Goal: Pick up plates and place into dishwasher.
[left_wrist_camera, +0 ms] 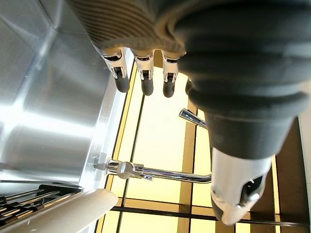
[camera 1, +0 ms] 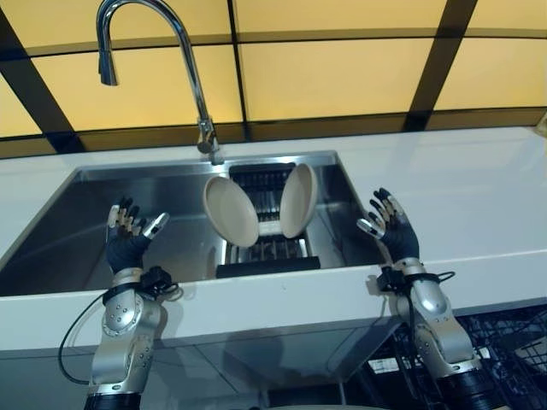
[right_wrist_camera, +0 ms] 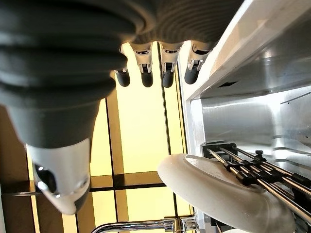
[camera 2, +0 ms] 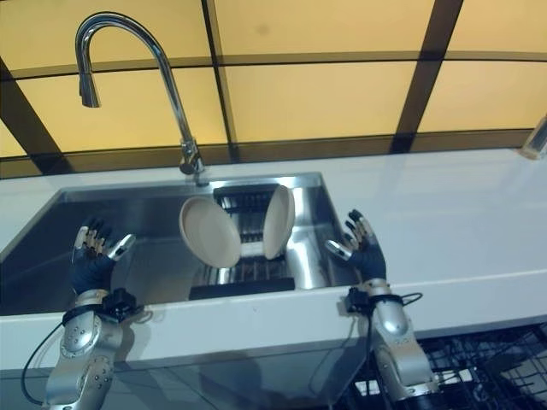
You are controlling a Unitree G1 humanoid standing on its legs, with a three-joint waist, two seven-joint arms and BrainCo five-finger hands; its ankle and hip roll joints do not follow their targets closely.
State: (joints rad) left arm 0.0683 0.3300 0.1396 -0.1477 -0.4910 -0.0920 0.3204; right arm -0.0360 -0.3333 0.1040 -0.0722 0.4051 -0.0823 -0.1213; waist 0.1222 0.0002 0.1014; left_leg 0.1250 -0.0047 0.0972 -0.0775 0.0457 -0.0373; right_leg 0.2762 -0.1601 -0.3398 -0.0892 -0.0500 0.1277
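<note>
Two cream plates stand on edge in a dark wire rack (camera 1: 265, 256) inside the steel sink (camera 1: 102, 222). The left plate (camera 1: 231, 211) leans with its face toward me; the right plate (camera 1: 297, 200) stands nearly edge-on, and shows close up in the right wrist view (right_wrist_camera: 214, 191). My left hand (camera 1: 126, 235) is raised over the sink's front left part, open, fingers straight, holding nothing. My right hand (camera 1: 393, 226) is up at the sink's front right corner, open and empty too. Both hands are apart from the plates.
A tall chrome tap (camera 1: 184, 60) arches over the sink's back rim. White counter (camera 1: 479, 196) runs around the sink. A dark wire dishwasher basket (camera 1: 513, 350) shows below the counter's front edge at lower right. Yellow panels with dark frames form the wall behind.
</note>
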